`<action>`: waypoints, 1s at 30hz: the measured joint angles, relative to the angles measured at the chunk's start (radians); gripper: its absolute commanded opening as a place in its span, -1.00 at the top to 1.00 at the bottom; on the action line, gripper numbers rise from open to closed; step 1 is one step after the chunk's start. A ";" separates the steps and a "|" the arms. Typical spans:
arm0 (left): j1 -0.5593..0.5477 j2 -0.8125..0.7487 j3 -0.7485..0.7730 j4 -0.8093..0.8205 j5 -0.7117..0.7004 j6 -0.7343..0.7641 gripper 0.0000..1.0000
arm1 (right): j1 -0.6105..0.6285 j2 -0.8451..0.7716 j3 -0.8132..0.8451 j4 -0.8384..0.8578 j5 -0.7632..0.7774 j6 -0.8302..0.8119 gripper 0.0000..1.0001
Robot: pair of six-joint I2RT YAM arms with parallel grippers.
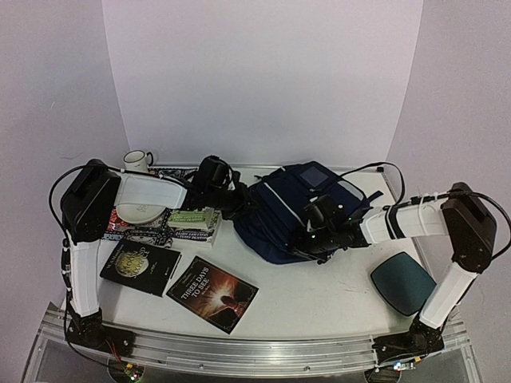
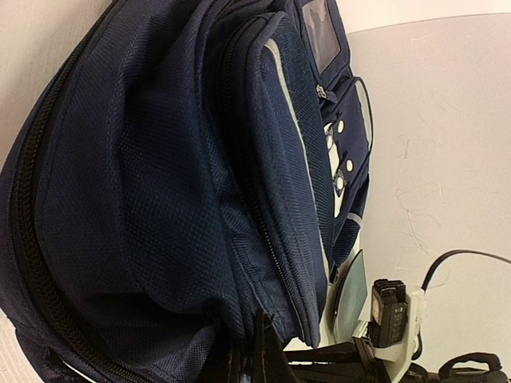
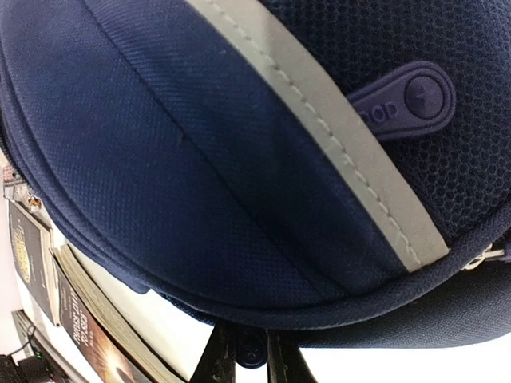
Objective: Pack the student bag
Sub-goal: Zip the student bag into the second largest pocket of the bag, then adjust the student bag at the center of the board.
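Right pincer [image 3: 248, 356] on student bag [image 3: 200, 159] edge

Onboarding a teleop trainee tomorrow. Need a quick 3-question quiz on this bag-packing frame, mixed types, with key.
1. True or false: the Three Days to See book lies on the table, outside the student bag.
2. What rests on the books beside the left arm? A) white bowl B) laptop C) shoe
3. Which end effector pinches the small blue tab at the bag's edge?
Key: 1 true; 2 A; 3 the right end effector.
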 measured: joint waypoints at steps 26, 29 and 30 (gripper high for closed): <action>0.164 0.016 -0.069 -0.039 0.074 0.155 1.00 | -0.318 -0.380 -0.129 -0.359 0.282 -0.375 1.00; 0.179 0.023 -0.066 -0.056 0.064 0.182 1.00 | -0.331 -0.379 -0.121 -0.372 0.266 -0.400 1.00; 0.179 0.024 -0.062 -0.061 0.064 0.187 1.00 | -0.331 -0.376 -0.116 -0.369 0.238 -0.405 1.00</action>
